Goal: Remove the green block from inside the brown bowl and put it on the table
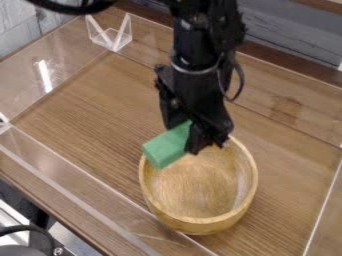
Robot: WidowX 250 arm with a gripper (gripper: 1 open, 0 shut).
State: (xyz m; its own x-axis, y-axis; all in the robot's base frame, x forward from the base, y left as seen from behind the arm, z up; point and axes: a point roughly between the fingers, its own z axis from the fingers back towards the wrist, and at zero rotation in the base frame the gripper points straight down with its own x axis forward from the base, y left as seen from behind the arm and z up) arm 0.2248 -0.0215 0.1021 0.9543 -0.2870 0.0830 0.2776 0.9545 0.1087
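Gripper: the gripper (pixel 191 139) points straight down, jaws clamped on the green block (pixel 167 148).
Block: tilted, hanging over the brown bowl (pixel 201 193) at its far-left rim, clear of the floor.
Bowl: empty inside, resting on the table (pixel 94 100).
Why: height likely lets the block clear the thick rim.

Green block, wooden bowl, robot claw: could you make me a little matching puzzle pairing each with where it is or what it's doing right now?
Things:
1. green block
2. brown bowl
3. gripper
4. table

States:
A. sits on the tabletop with nothing inside
B. pointing downward, clamped on something
C. held in the air above the bowl's rim
D. wood-grain surface bordered by clear walls

Pairs: 1-C, 2-A, 3-B, 4-D
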